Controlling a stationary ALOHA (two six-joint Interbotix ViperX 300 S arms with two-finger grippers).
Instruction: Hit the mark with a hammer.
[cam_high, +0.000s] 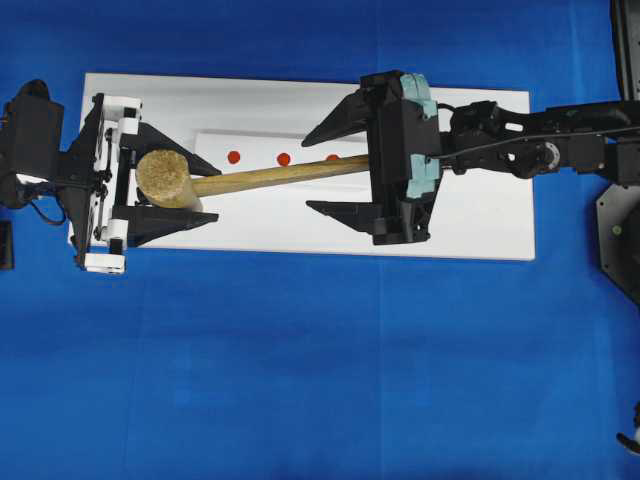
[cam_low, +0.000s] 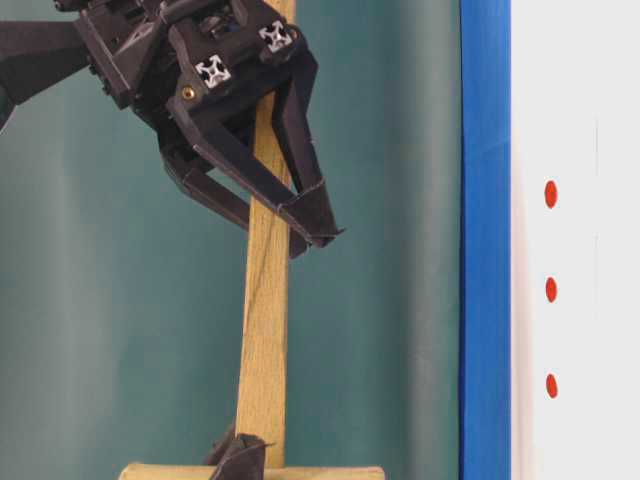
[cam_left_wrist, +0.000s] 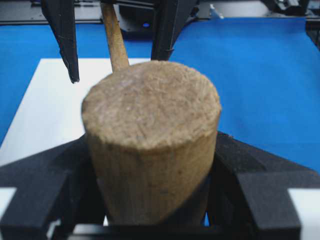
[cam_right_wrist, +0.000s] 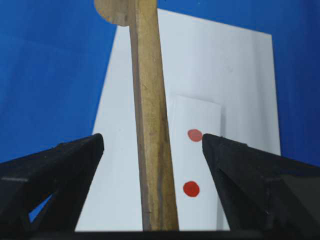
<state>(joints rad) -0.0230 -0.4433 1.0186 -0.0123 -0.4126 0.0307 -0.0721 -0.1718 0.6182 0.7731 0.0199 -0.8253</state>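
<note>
In the left wrist view, nearest the lens, the left gripper (cam_left_wrist: 150, 200) was clamped on the thick cylindrical head of the hammer (cam_left_wrist: 150, 135), its black fingers (cam_left_wrist: 250, 175) pressed against either side of the wood. The overhead view showed the mallet held up off the white board (cam_high: 480, 220), its squared handle running toward the right arm. Farther along, the right gripper (cam_high: 335, 165) stood with its jaws wide apart, one on each side of the handle and touching neither face, as the right wrist view confirmed. Beyond and below the handle lay the white raised strip (cam_right_wrist: 200, 165) with its red dots; which of them was the mark could not be told for sure, as they looked alike in size.

The step in hand seemed to be a handover, head to handle. The next move likely called for the right jaws to close squarely on the handle before the left let go, lest the mallet drop.
</note>
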